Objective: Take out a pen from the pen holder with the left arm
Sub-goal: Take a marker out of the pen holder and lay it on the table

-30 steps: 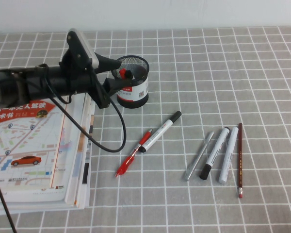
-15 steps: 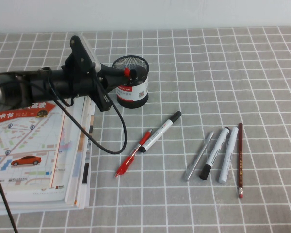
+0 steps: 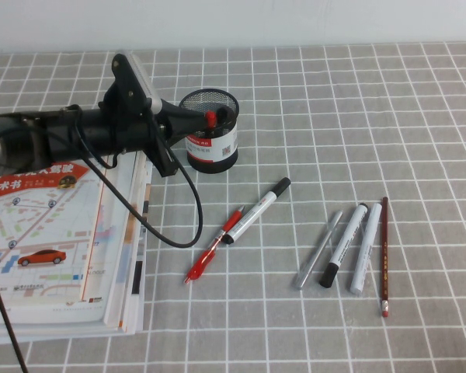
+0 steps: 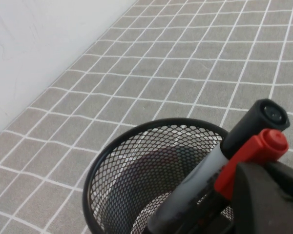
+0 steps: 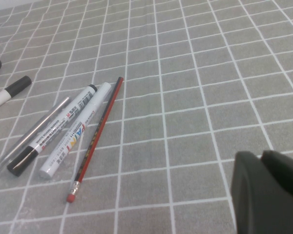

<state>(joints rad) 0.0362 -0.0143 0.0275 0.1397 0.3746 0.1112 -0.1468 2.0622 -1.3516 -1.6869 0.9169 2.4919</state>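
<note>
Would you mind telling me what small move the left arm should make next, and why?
Probably lift straight up. The left end effector is shut on the red pen at the rim of the holder, and the pen's body is inside. A black marker stands right beside it, so rise slowly. The right end effector hangs over the table by the loose pens.

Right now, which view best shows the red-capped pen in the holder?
Left wrist view: the red-capped pen is close-up, clamped by the left gripper at the pen holder's rim. High view shows just its red tip. Right wrist view lacks it; right gripper hangs over tiles.
</note>
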